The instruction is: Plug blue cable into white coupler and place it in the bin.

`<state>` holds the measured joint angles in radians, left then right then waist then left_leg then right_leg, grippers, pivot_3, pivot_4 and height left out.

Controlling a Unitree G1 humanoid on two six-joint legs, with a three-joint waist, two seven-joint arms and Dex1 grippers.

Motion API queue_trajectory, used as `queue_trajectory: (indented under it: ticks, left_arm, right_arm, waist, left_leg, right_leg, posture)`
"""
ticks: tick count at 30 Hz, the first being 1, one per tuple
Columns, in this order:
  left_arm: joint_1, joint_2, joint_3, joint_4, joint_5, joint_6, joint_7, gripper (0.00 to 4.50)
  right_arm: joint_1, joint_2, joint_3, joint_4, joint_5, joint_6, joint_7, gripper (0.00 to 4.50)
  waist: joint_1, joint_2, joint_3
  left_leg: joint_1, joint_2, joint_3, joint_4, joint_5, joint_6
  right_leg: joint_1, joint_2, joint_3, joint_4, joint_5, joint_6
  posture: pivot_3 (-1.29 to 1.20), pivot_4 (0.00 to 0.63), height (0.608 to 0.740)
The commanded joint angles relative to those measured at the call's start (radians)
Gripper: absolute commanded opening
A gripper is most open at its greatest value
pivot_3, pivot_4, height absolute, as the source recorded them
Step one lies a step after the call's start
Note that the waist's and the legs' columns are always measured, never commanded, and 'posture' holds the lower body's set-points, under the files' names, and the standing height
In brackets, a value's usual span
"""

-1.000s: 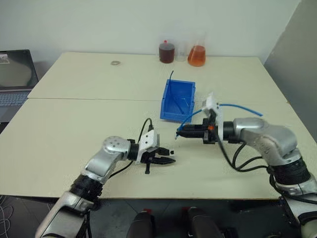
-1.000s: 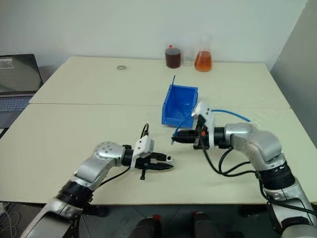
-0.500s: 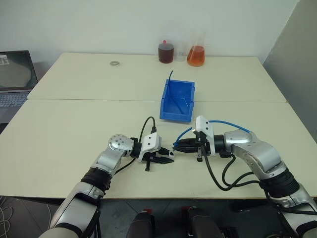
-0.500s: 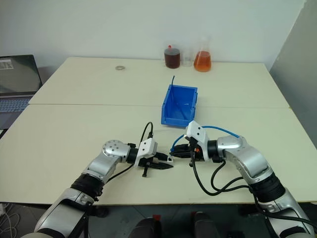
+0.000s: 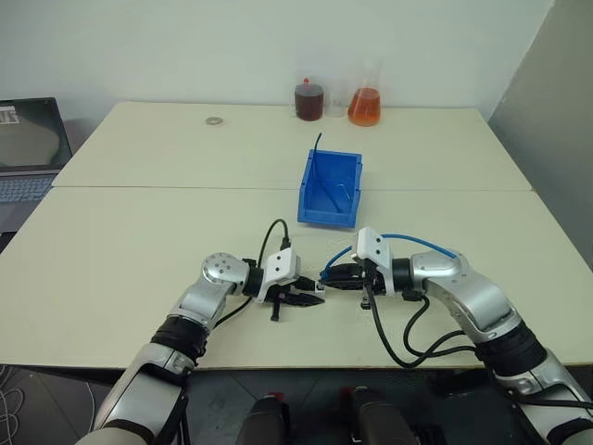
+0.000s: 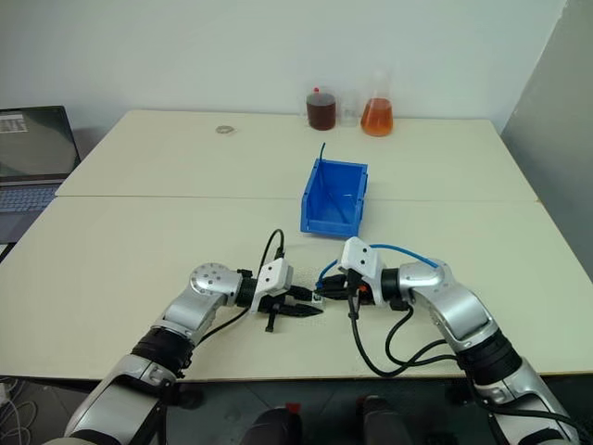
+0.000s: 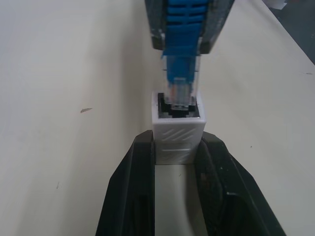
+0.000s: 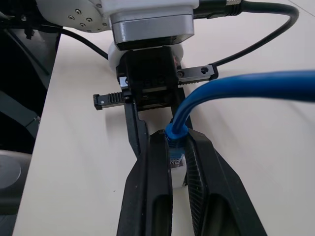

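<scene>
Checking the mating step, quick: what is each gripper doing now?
Left gripper: shut on the white coupler.
Right gripper: shut on the blue cable, near its plug.

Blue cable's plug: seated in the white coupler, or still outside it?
Partly in. The blue cable has its clear plug tip entering the white coupler socket, body still exposed; full seating cannot be told.
</scene>
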<state>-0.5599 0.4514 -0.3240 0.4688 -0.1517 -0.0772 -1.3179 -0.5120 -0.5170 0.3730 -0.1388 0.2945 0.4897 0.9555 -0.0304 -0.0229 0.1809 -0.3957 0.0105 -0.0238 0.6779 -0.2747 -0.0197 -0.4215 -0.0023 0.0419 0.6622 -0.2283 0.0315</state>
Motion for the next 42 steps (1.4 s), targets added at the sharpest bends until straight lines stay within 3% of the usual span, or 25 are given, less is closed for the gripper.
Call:
queue_trajectory:
  ticks: [1, 20, 33, 42]
  left_arm:
    - [0.007, 0.002, 0.015, -0.044, -0.010, 0.004, -0.017, 0.78]
    - [-0.021, -0.010, 0.040, -0.061, -0.022, 0.062, -0.006, 0.78]
    - [0.002, 0.006, 0.056, -0.090, -0.027, 0.088, 0.003, 0.78]
    - [0.024, 0.016, 0.054, -0.122, -0.028, 0.097, 0.011, 0.78]
  right_arm:
    - [-0.002, -0.002, 0.006, 0.025, -0.037, 0.000, 0.003, 0.14]
    - [0.013, 0.024, 0.072, 0.056, -0.131, -0.042, 0.017, 0.14]
    - [0.026, 0.034, 0.068, 0.036, -0.061, 0.070, 0.079, 0.14]
    - [0.013, 0.083, 0.078, 0.165, -0.106, 0.039, 0.051, 0.14]
  waist:
    - [-0.001, 0.000, 0.000]
    - [-0.001, 0.000, 0.000]
    - [-0.002, 0.000, 0.000]
    - [-0.004, 0.000, -0.001]
  left_leg:
    - [0.000, 0.000, 0.000, 0.000, 0.000, 0.000]
    - [0.002, 0.000, 0.000, 0.000, 0.000, 0.000]
    - [0.003, 0.000, 0.000, 0.000, 0.000, 0.000]
    - [0.005, 0.001, 0.000, -0.001, 0.000, 0.000]
  right_leg:
    - [0.000, 0.000, 0.000, 0.000, 0.000, 0.000]
    - [0.001, 0.001, 0.001, 0.001, 0.000, 0.000]
    - [0.001, 0.002, 0.001, 0.001, 0.000, 0.000]
    - [0.002, 0.003, 0.001, 0.001, -0.001, 0.000]
  posture:
    - [0.00, 0.150, 0.740]
    - [0.00, 0.150, 0.740]
    - [0.00, 0.150, 0.740]
    - [0.00, 0.150, 0.740]
